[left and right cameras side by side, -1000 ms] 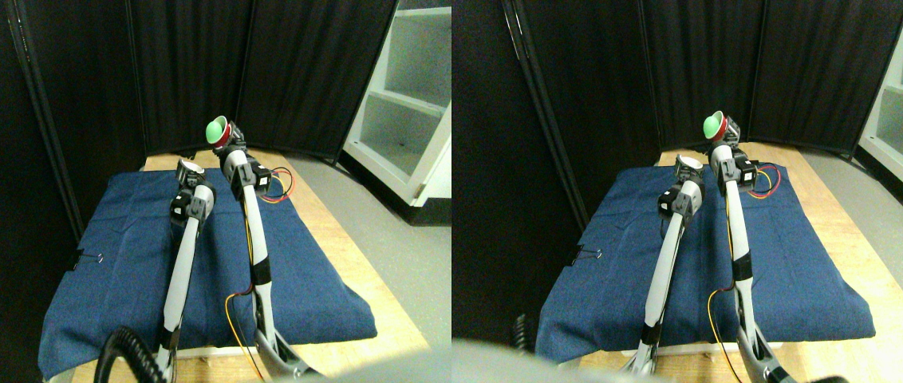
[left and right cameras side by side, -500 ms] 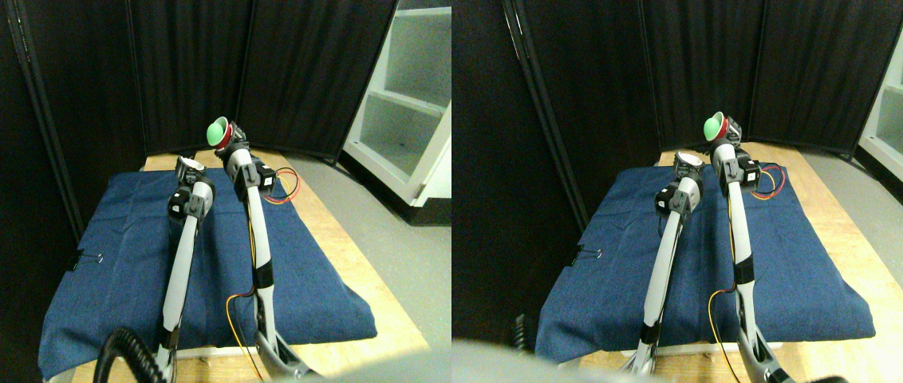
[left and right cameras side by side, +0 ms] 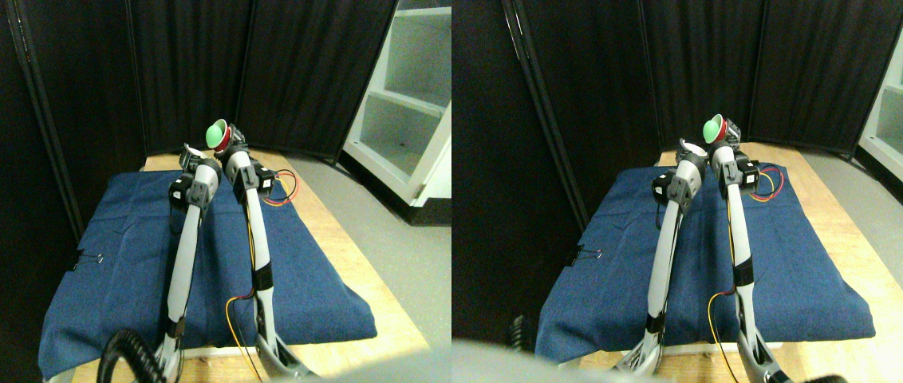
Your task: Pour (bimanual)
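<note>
Right pincer (left and right cameras side by side: 225, 137) grips round green cup (left and right cameras side by side: 217, 131).

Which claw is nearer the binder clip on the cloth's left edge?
Left. The left claw is raised over the blue cloth, up and right of the binder clip; the right claw is further right.

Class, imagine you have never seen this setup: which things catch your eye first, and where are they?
First, the green cup with a red rim, held up by the right gripper before the black curtain. Just to its left, the left gripper holds a small pale cup. Below both lies the blue cloth, spread over the wooden table.
</note>
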You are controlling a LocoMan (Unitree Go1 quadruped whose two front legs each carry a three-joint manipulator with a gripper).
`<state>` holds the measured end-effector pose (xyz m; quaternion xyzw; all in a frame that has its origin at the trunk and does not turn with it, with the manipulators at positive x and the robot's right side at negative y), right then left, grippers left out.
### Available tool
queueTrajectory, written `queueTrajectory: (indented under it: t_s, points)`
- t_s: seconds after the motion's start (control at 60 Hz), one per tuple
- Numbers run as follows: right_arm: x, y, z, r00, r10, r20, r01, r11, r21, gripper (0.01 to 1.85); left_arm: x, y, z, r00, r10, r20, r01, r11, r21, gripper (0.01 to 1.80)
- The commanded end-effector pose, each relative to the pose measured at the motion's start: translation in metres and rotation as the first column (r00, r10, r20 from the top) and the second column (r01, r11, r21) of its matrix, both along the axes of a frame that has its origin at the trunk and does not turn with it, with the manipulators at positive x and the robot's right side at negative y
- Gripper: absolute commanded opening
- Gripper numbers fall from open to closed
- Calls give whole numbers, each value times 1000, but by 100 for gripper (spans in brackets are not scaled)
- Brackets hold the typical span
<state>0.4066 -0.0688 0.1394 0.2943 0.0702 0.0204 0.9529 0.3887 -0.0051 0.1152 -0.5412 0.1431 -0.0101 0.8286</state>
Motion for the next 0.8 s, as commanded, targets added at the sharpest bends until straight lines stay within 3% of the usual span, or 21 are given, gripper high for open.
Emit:
queueTrajectory:
  t_s: [0.017,0.45,0.8]
  points:
    - [1,5,10,998,20,53,-20,1000,8,33,4,-4,2,1000,2,4,-2,1000,-16,33]
    - [0,-5,18,998,8,63,-7,1000,-9,33,14,-1,-12,1000,5,-19,-4,1000,23,33]
    - [0,-10,19,994,101,51,-93,987,-129,33,13,2,-14,1000,9,-17,-9,1000,1,33]
